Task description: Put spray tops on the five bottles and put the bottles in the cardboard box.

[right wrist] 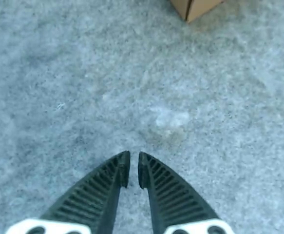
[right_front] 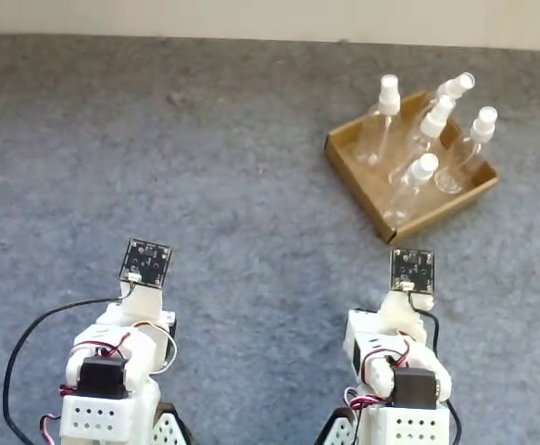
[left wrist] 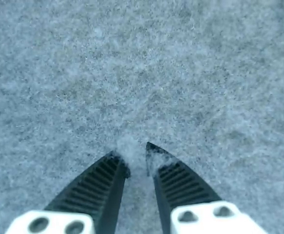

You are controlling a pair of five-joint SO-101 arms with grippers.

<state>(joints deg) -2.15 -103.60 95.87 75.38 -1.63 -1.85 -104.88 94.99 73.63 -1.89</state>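
Observation:
The cardboard box [right_front: 355, 178] sits at the far right of the grey felt table. Several clear bottles with white spray tops are inside it, among them one at the back left [right_front: 382, 119], one in the middle [right_front: 426, 133] and one at the front [right_front: 411, 188]. Both arms are drawn back at the near edge, the left arm [right_front: 121, 357] far from the box and the right arm [right_front: 401, 362] just short of it. My left gripper [left wrist: 134, 158] hangs over bare felt, shut with a thin slit and holding nothing. My right gripper [right wrist: 134, 161] is shut and empty, with a corner of the box [right wrist: 193, 7] ahead of it.
Grey felt [right_front: 177, 148] covers the whole table. A black cable [right_front: 15, 357] loops beside the left arm's base. A pale wall edge [right_front: 251, 19] runs along the far side.

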